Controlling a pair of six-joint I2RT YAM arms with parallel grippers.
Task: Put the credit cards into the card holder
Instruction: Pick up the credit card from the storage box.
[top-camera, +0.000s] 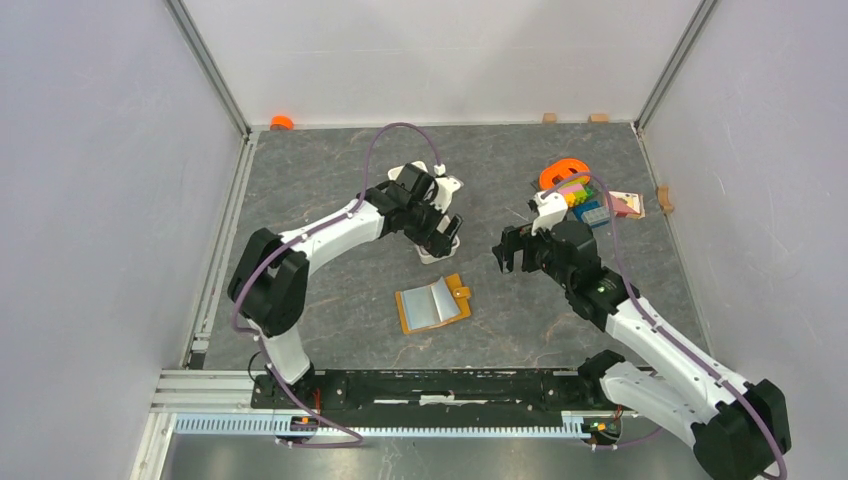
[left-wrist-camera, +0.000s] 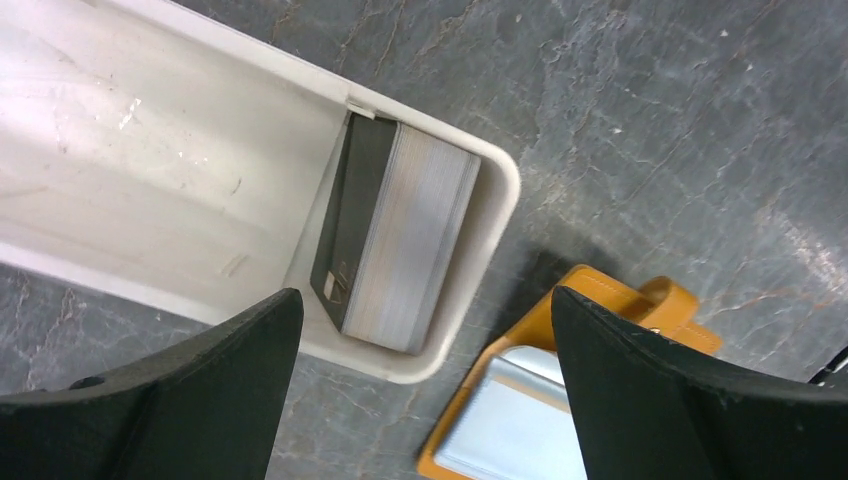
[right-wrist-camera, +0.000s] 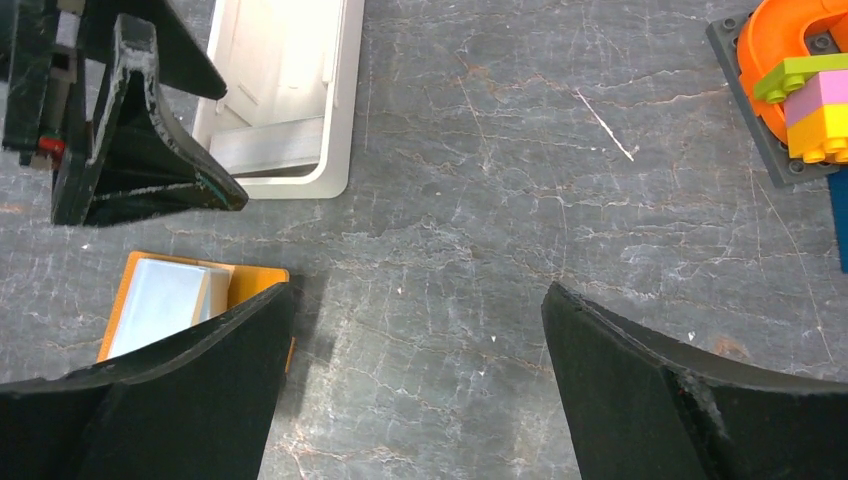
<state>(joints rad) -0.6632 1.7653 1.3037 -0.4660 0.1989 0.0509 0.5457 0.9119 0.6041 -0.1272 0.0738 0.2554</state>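
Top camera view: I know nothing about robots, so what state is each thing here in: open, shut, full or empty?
card holder: unfolded, lying flat, pale pockets facing up.
cards: stacked together at one end of the white tray.
white tray: holds only that stack, as far as shown.
left tool: open, empty, above the cards.
right tool: open, empty, above the table beside the card holder.

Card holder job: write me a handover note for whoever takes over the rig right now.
Left claw: open, empty, above the cards, which stand stacked on edge in the end of the white tray.
Right claw: open, empty, over bare table to the right of the holder.
Holder: lying open on the table, just off the tray's end.
Done: nothing grasped; no card seen in the holder.
Left: pick cards from the tray and slot them into the holder.
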